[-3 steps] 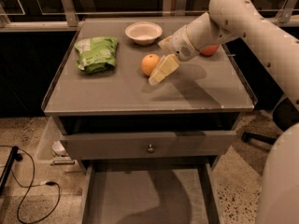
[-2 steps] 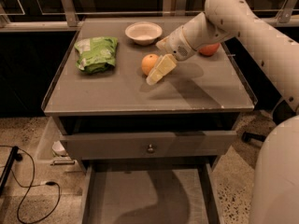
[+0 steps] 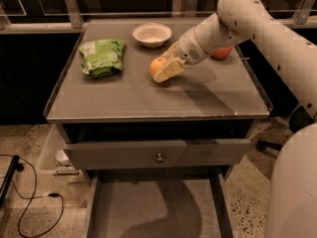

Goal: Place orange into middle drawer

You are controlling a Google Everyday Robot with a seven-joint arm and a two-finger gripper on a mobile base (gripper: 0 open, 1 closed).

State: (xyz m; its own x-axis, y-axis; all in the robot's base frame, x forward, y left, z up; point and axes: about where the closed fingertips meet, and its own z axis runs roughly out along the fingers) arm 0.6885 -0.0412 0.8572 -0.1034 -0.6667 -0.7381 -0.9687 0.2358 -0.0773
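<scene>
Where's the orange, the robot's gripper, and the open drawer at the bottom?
orange point(image 3: 156, 65): camera view, the middle of its visible skin.
gripper point(image 3: 163, 74): camera view, its tip, right beside the orange.
middle drawer point(image 3: 148, 207): camera view, its bare floor.

The whole robot is basically smooth off-white plastic, kinda glossy. The arm point(image 3: 267, 33) is a chunky tube of rounded shells with a big ball-like elbow point(image 3: 241, 3). There are a few tiny dark dots along the upper section, probably screws, but it's hard to tell. The wrist point(image 3: 198, 43) narrows a bit, with thin dark seams around it and a small grey round cap on the side. The hand point(image 3: 161, 74), over the middle of the worktop point(image 3: 148, 100), is a flatter cream-yellow piece, noticeably warmer than the rest. Bottom right there's a big plain white body shell point(image 3: 297, 182).
</scene>
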